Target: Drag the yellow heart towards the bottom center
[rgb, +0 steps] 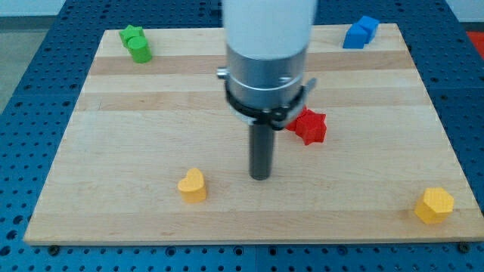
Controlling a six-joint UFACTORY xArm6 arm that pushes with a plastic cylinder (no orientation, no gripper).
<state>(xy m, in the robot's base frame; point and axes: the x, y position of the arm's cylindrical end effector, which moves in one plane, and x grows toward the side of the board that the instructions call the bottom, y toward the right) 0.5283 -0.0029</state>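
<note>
My tip (260,177) stands on the pale wooden board (113,151), touching nothing, with the small yellow heart-shaped block (192,185) near it to the view's left and slightly lower.

The rod ends bare, with no jaws, so I can only push. Approaching from here would likely shove the heart further left, away from bottom center; a glancing touch may spin it off.

bright, even overhead light, no harsh glare. soft short shadows under the yellow heart (192,185) and red star (308,126). faint sheen on the wooden board (136,136). pic slightly soft overall; the arm's white top is washed out.
</note>
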